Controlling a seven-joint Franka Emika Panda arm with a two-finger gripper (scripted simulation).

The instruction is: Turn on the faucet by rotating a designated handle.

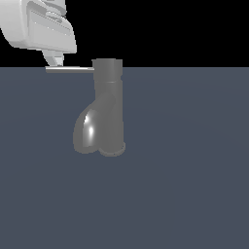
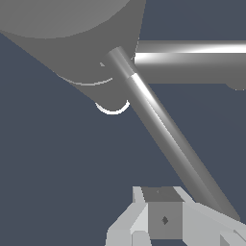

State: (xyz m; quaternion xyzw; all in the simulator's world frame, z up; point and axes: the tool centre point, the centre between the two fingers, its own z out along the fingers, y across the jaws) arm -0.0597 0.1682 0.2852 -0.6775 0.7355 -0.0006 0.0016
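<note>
Closest to the wrist camera, the hand [image 2: 166, 218] sits at the free end of the handle [image 2: 163, 132], one finger [image 2: 163, 216] beside the rod; whether it is open or closed cannot be told. Seen from the exterior view, the hand [image 1: 54, 60] hangs at about ten o'clock from the faucet [image 1: 108, 104], just above the rod's tip [image 1: 70, 69]. Bare tabletop [image 1: 194, 185] spreads wide around the base flange, from three to nine o'clock. Its bulging spout faces the exterior view's left.
</note>
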